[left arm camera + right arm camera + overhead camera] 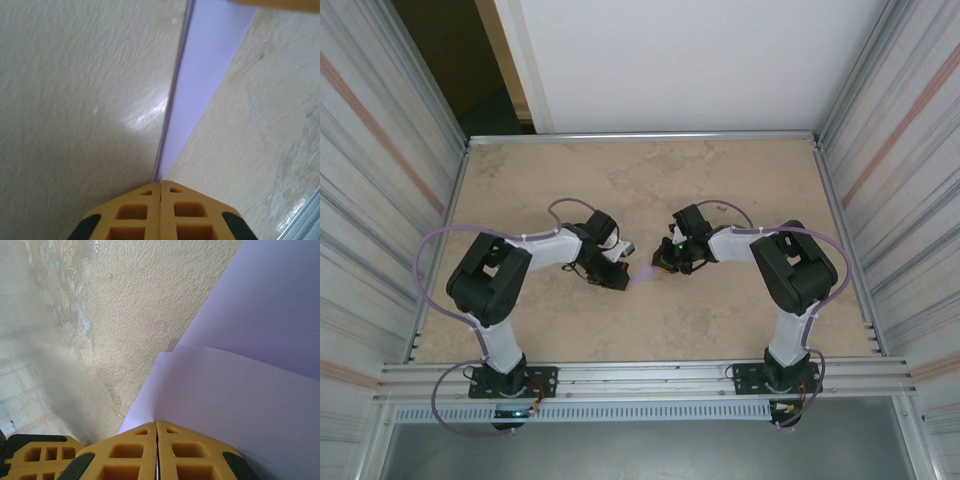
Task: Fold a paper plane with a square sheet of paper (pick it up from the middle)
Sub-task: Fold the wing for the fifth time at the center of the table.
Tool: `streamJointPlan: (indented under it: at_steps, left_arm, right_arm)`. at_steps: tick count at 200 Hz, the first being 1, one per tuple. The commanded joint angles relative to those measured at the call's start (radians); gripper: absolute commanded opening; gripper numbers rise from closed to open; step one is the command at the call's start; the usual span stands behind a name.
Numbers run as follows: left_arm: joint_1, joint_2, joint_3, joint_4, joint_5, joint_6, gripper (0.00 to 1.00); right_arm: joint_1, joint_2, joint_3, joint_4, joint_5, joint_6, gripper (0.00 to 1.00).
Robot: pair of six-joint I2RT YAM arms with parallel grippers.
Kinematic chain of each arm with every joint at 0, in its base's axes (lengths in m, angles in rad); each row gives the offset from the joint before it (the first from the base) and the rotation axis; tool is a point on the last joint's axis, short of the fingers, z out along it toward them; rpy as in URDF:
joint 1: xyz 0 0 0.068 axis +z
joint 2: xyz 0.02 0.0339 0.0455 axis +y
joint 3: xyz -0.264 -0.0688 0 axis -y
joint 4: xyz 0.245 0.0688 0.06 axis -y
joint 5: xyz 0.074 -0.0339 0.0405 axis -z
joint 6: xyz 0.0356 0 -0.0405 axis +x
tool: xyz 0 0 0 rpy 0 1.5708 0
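Both bases sit well apart on the near rail (pixel 650 372). The left arm (pixel 495 280) and right arm (pixel 800 265) each bend at the elbow and reach inward, wrists low, nearly nose to nose around the middle of the table (pixel 740 170). The left gripper (pixel 161 183) has its yellow fingers pressed together on the pointed tip of the paper (pixel 200 85), which runs away from it as a narrow lavender strip with a crease along one side. The right gripper (pixel 157 424) is clamped the same way on the other end, where two layers fan out past its fingers. So the paper is strung between the two, just above the tabletop. There's plenty of bare table all round, especially beyond the grippers toward the back wall (pixel 700 60), and the side rails are close beside both elbows.
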Motion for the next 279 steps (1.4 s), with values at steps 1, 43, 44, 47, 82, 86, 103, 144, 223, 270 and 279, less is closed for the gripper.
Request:
streamJointPlan:
  at_steps: [1, 43, 44, 47, 82, 86, 103, 144, 223, 270, 279]
  left_arm:
    - [0.008, -0.042, -0.012, -0.087, -0.05, -0.005, 0.0]
    - [-0.002, -0.146, 0.002, 0.096, 0.054, -0.116, 0.0]
    - [-0.003, -0.146, 0.0, 0.103, 0.054, -0.121, 0.0]
    - [-0.004, -0.144, -0.001, 0.124, 0.056, -0.137, 0.0]
    - [-0.051, -0.022, 0.022, 0.279, 0.079, -0.261, 0.0]
    - [-0.056, -0.005, 0.032, 0.277, 0.074, -0.266, 0.0]
    - [-0.06, 0.055, 0.061, 0.291, 0.066, -0.294, 0.0]
    - [-0.062, 0.096, 0.066, 0.271, 0.01, -0.316, 0.0]
    - [-0.051, 0.001, 0.019, 0.379, 0.083, -0.354, 0.0]
    - [-0.051, 0.065, 0.05, 0.319, 0.019, -0.357, 0.0]
    - [-0.049, 0.077, 0.048, 0.314, 0.012, -0.36, 0.0]
  right_arm:
    - [-0.01, 0.116, -0.062, -0.179, 0.213, -0.024, 0.08]
    - [0.002, 0.087, -0.052, -0.183, 0.205, -0.009, 0.08]
    - [0.002, 0.087, -0.051, -0.184, 0.205, -0.009, 0.08]
    - [0.002, 0.085, -0.05, -0.184, 0.204, -0.008, 0.08]
    - [-0.002, 0.073, -0.028, -0.184, 0.193, -0.003, 0.08]
    - [-0.002, 0.071, -0.026, -0.184, 0.193, -0.002, 0.08]
    - [-0.006, 0.062, -0.016, -0.183, 0.191, -0.002, 0.08]
    - [-0.01, 0.047, -0.002, -0.184, 0.184, -0.007, 0.08]
    - [-0.022, 0.037, 0.003, -0.185, 0.182, -0.023, 0.08]
    - [-0.02, 0.037, 0.001, -0.173, 0.175, -0.019, 0.08]
    - [-0.021, 0.036, 0.001, -0.173, 0.174, -0.019, 0.08]
